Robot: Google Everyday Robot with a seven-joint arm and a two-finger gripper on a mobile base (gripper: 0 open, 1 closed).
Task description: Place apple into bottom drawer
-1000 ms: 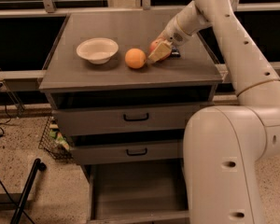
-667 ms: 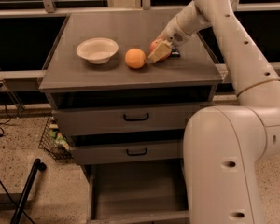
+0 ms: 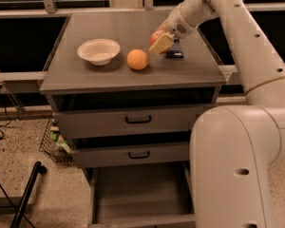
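Note:
The apple [image 3: 155, 35] is red and shows only partly, between the tan fingers [image 3: 161, 43] of my gripper [image 3: 159, 40] over the right middle of the cabinet top [image 3: 133, 27]. The gripper is shut on the apple and holds it just above the surface. The plain orange [image 3: 137, 59] lies to the gripper's left. The bottom drawer [image 3: 141, 199] stands pulled open at the base of the cabinet, its grey inside bare. The two upper drawers with black handles [image 3: 138, 119] are closed.
A white bowl [image 3: 99, 50] stands on the left of the cabinet top. A dark flat packet [image 3: 175, 50] lies just right of the gripper. My white arm and base [image 3: 232, 165] fill the right side. A wire basket [image 3: 53, 140] and a black pole [image 3: 24, 194] are on the floor at left.
The gripper has risen slightly off the cabinet top and shifted a little left, and the red apple now shows between its fingers. The orange and bowl have not moved.

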